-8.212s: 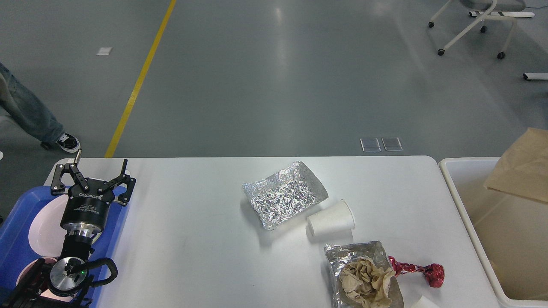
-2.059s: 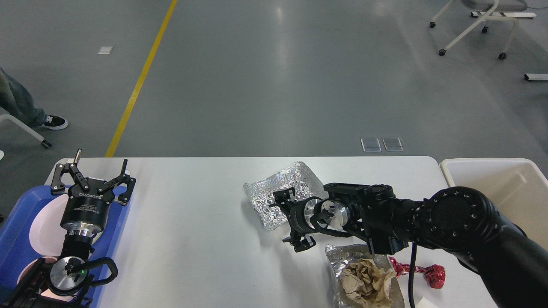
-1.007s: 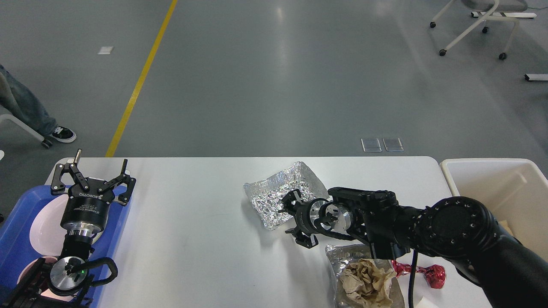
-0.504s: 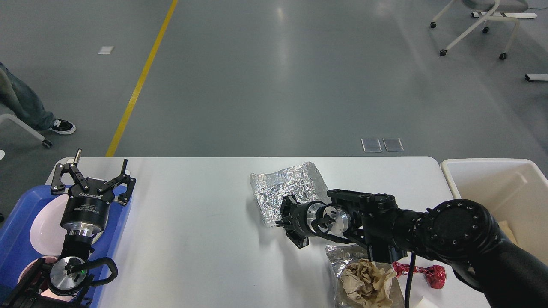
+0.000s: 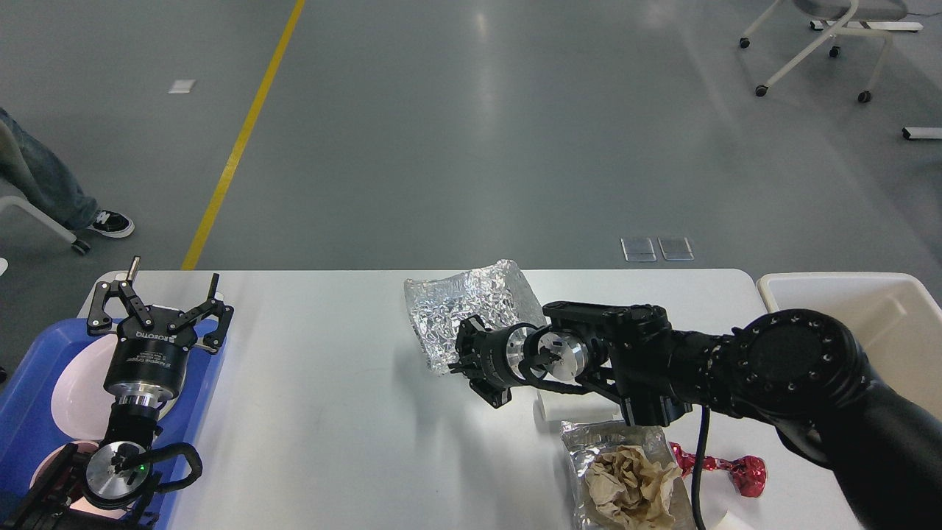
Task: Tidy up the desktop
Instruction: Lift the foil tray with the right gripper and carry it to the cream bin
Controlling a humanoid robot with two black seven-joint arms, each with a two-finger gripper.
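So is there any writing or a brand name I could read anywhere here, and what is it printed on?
"ROBOTIQ", in white letters on the black body of the left gripper.
No other text can be read: the foil bags, the red wrapper and the right gripper show no legible print.

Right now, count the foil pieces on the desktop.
2: a crumpled foil bag at the right end effector, tilted up; a foil wrapper holding brown paper at the near edge. Others may be hidden.
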